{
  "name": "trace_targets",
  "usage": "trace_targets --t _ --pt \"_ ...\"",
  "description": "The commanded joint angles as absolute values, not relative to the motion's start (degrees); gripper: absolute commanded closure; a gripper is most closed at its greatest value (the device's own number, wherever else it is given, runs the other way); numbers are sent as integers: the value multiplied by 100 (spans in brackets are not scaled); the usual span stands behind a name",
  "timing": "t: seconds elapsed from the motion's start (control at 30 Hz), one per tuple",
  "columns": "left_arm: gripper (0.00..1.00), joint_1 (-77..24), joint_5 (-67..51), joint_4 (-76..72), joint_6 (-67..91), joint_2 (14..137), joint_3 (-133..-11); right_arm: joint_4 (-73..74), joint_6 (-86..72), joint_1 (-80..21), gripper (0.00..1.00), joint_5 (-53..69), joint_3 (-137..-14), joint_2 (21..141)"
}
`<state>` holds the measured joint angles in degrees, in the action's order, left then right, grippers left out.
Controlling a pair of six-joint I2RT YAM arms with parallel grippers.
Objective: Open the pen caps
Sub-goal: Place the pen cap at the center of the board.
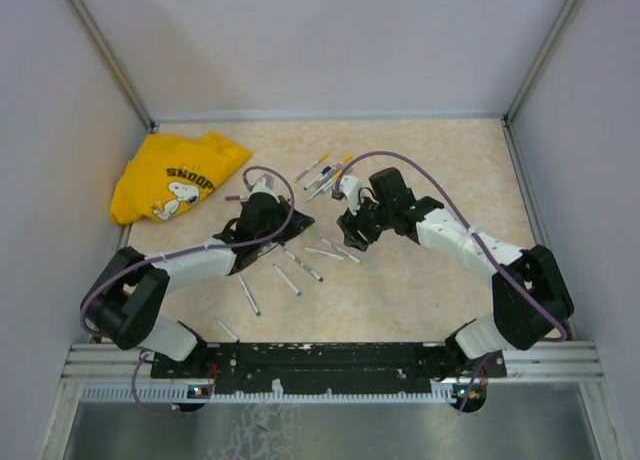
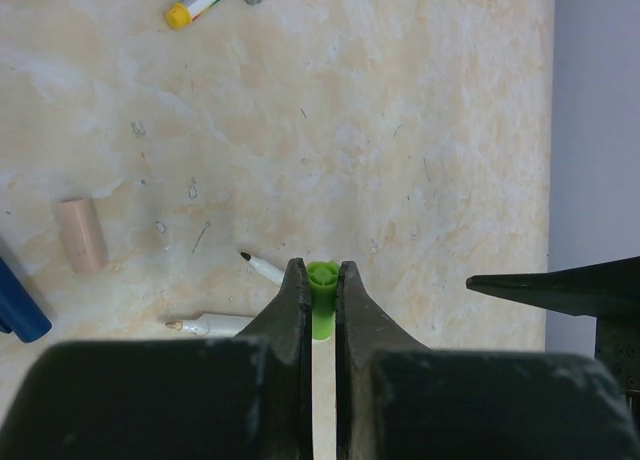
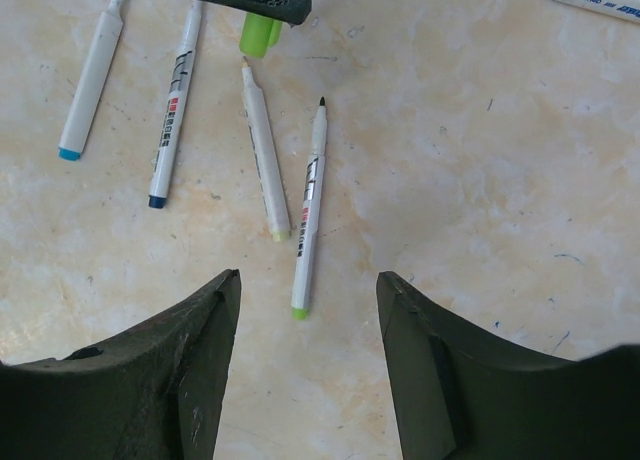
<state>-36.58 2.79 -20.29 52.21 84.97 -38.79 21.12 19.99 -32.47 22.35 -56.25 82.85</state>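
Presently the item under work is a green cap [image 2: 321, 283], already off its pen and held alone between the pads of the left end effector [image 2: 322, 277]. That end effector is closed narrowly on the cap. The cap sits at the fingertips and pokes just past them, held above the counter [image 2: 400, 130] near its middle. In my judgement the cap is held this way to be put down.

The right end effector [image 3: 308, 277] faces it from just beside, jaws standing moderately apart and holding nothing. Seen from the right wrist, the green cap [image 3: 259, 34] lies ahead of the gap but not between the fingers. The opening looks ample for the cap, but the next move should be the left end effector opening to let the cap go. A skewed pull could slip the pen in the left grip.

Beneath the two end effectors lie several uncapped pens [image 3: 265, 155] with bare tips, roughly parallel and apart from one another; these appear finished. Farther back a cluster of capped pens [image 1: 325, 172] awaits. A yellow shirt [image 1: 175, 175] lies well apart at the far left and plays no part.
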Motion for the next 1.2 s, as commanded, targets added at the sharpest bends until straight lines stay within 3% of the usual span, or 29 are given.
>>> trace_targets --t 0.0,0.57,0.83,1.17 --pt "100 -3683 316 -1956 5108 8590 -4084 2058 2105 -3208 43 2286 -5652 8042" --pt "99 -3683 511 -831 5086 9417 -5053 2051 2101 -3184 42 2302 -5645 8002" --pt "94 -3651 856 -265 5193 9700 -5326 2052 2101 -3173 42 2321 -5643 7968" --pt "89 -3394 439 80 5408 10069 -5549 2050 2092 -3138 42 2361 -5642 7926"
